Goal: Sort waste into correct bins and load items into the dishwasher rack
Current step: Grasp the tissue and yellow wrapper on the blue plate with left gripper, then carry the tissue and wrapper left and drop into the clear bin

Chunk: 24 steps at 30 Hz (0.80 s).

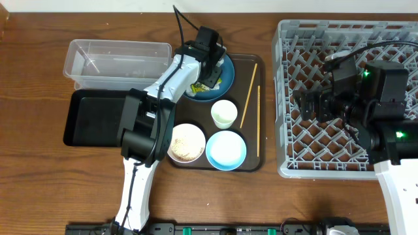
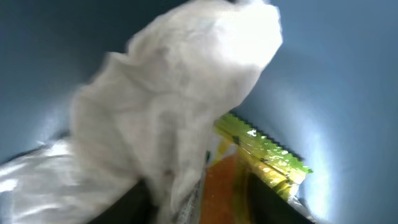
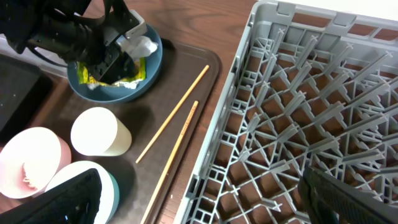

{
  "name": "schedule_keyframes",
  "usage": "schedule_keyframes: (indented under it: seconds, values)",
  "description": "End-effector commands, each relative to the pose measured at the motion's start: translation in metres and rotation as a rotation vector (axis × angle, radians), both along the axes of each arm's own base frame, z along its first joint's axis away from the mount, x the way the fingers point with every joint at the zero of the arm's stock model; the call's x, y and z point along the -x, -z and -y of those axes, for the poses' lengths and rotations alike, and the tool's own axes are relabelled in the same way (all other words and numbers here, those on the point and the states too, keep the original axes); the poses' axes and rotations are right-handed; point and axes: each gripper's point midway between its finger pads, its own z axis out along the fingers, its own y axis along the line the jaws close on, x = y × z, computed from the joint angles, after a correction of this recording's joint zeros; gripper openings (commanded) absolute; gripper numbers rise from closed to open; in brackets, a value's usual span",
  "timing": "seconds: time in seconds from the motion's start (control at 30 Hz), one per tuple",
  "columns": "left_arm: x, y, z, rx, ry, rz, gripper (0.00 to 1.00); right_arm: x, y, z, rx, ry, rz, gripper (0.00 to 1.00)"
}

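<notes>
The dark blue dish (image 1: 225,77) sits at the back of the brown serving tray (image 1: 251,160). On the dish lie the crumpled white napkin (image 2: 180,93) and the yellow-green wrapper (image 2: 264,152). My left gripper (image 1: 212,70) is down on the dish. Its fingers (image 2: 199,205) are closed in on the napkin's lower fold, with the wrapper's edge between them too. My right gripper (image 1: 312,104) is open and empty above the grey rack (image 1: 346,39), whose pegs fill the right half of the right wrist view (image 3: 298,93). The white cup (image 1: 224,114), the white bowl with rice scraps (image 1: 186,142), the light blue bowl (image 1: 226,149) and two chopsticks (image 1: 249,94) lie on the tray.
The clear tub (image 1: 117,60) stands at the back left. The black tray (image 1: 91,117) lies in front of it, left of the serving tray. The rack takes up the right side. My left arm stretches across the serving tray's left edge.
</notes>
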Motion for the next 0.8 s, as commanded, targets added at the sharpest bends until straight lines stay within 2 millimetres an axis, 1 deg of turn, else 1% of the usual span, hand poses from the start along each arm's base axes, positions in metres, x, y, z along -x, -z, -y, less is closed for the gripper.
schedule_keyframes:
  seconds: [0.0,0.07,0.1,0.13,0.17,0.2,0.3,0.4,0.5,0.53,0.57,0.63,0.67,0.77]
  values:
    - [-0.003,-0.003,-0.003,-0.017,-0.008,0.005,0.25,-0.001,-0.009,-0.001,-0.007,0.005,0.016,0.99]
    - [-0.001,-0.006,-0.004,-0.014,-0.021,0.000,0.19,-0.001,-0.009,-0.001,-0.007,0.005,0.016,0.99]
    - [0.000,-0.011,-0.004,-0.005,-0.039,0.001,0.13,-0.002,-0.009,-0.001,-0.007,0.005,0.017,0.99]
    - [0.000,-0.015,-0.004,0.003,-0.056,0.003,0.09,-0.002,-0.009,-0.001,-0.007,0.005,0.017,0.99]
    - [0.000,-0.023,-0.004,0.013,-0.072,0.011,0.06,-0.002,-0.009,-0.001,-0.007,0.005,0.017,0.99]
    - [-0.001,-0.032,-0.003,0.026,-0.089,0.022,0.06,-0.002,-0.009,-0.001,-0.007,0.005,0.017,0.99]
    - [-0.004,-0.074,-0.002,0.084,-0.150,0.084,0.06,-0.002,-0.009,-0.001,-0.007,0.005,0.017,0.99]
    - [-0.005,-0.125,-0.003,0.147,-0.191,0.164,0.06,-0.001,-0.008,-0.001,-0.007,0.005,0.016,0.99]
    - [0.001,-0.172,-0.006,0.193,-0.205,0.237,0.06,-0.001,-0.008,-0.001,-0.007,0.005,0.013,0.99]
    - [0.003,-0.185,-0.009,0.201,-0.207,0.256,0.06,-0.001,-0.008,-0.001,-0.007,0.005,0.013,0.99]
    - [0.006,-0.198,-0.013,0.205,-0.214,0.277,0.06,-0.001,-0.008,-0.001,-0.007,0.006,0.013,0.99]
    - [0.009,-0.213,-0.030,0.186,-0.266,0.304,0.06,-0.001,-0.008,-0.001,-0.014,0.012,0.011,0.99]
    - [0.009,-0.216,-0.041,0.163,-0.300,0.315,0.06,-0.001,-0.009,-0.001,-0.017,0.015,0.012,0.99]
    - [0.006,-0.214,-0.088,0.073,-0.477,0.330,0.06,-0.002,-0.009,-0.001,-0.017,0.015,0.013,0.99]
